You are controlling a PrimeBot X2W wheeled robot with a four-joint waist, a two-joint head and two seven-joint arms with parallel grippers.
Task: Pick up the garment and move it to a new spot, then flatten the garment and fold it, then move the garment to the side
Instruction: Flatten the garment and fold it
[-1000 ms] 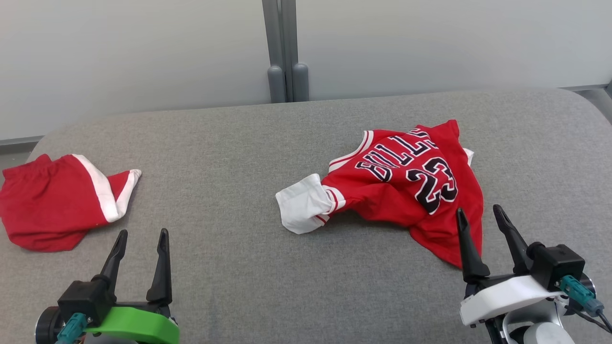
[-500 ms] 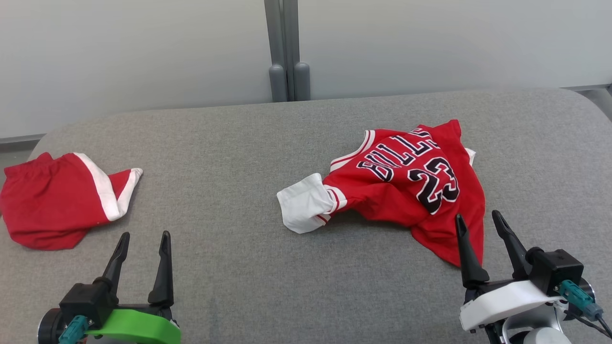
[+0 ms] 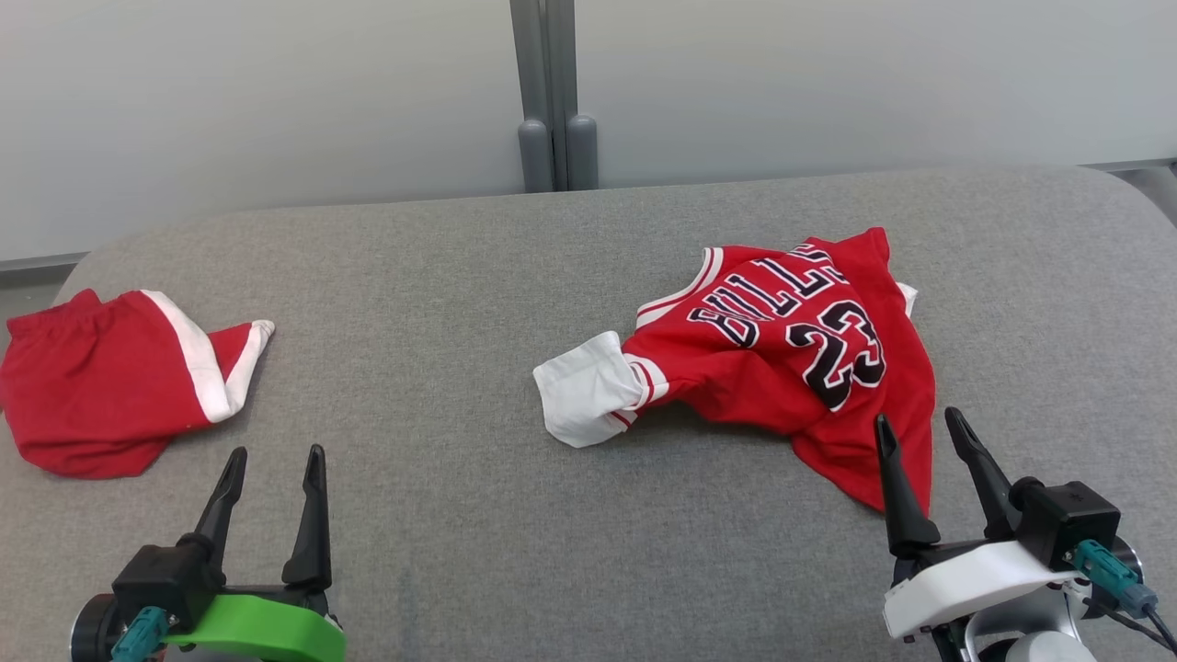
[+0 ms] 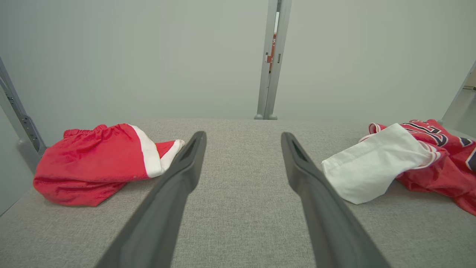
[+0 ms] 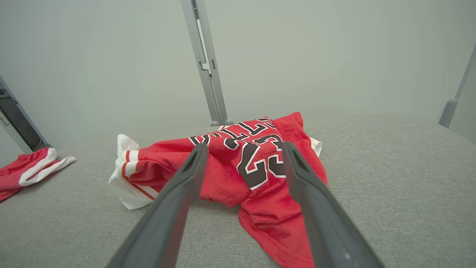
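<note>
The garment point(image 3: 791, 349) is a red jersey with black "23" lettering and a white sleeve. It lies crumpled on the right half of the grey table point(image 3: 460, 276). My right gripper point(image 3: 918, 416) is open just before the jersey's near hem, holding nothing. In the right wrist view the jersey point(image 5: 256, 208) lies ahead of that gripper point(image 5: 245, 145), between its fingers. My left gripper point(image 3: 278, 450) stands open and empty over bare table at the near left. From the left wrist, its gripper point(image 4: 243, 134) points at bare cloth, with the jersey point(image 4: 438, 167) off to the right.
Red shorts with a white stripe point(image 3: 101, 386) lie bunched at the table's left edge, also seen as red shorts point(image 4: 93, 167) from the left wrist. A grey post point(image 3: 552, 138) rises behind the far edge against a pale wall. Bare table lies between the two garments.
Both grippers have stayed almost in place, still open. The head view has shifted a little. The jersey and shorts lie as before.
</note>
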